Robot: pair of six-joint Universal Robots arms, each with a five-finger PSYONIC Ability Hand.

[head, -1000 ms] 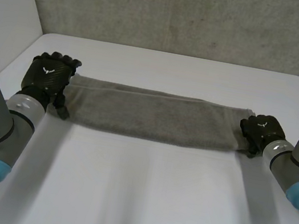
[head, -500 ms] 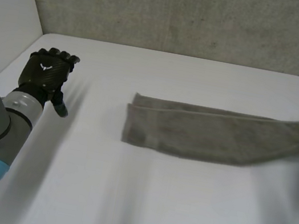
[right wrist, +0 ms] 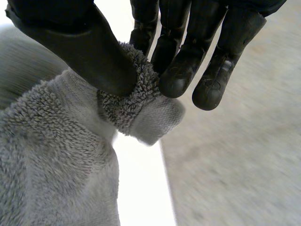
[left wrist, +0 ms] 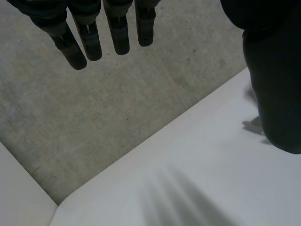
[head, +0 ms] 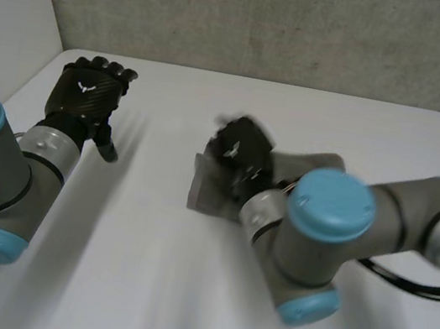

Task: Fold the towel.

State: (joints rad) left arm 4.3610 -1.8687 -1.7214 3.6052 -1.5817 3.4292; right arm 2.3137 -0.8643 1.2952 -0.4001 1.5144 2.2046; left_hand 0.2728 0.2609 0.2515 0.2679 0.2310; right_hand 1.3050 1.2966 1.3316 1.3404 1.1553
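Towel (right wrist: 56, 155), grey and fluffy, pinched in right hand (right wrist: 89, 47).

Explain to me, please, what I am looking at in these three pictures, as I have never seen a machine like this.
This is a two-armed robot at a white table. Each arm ends in a black robot hand.

The head view looks down at the table from a camera between and behind the arms. The two wrist views come from cameras on the wrists, each looking along its own palm.

On the table lies a grey towel, partly hidden under the right arm, which reaches across toward the middle. The right robot hand pinches a piece of the towel between thumb and fingers; its wrist view shows this close up. The left robot hand is over the table's left side, with its fingers straight and nothing in them.
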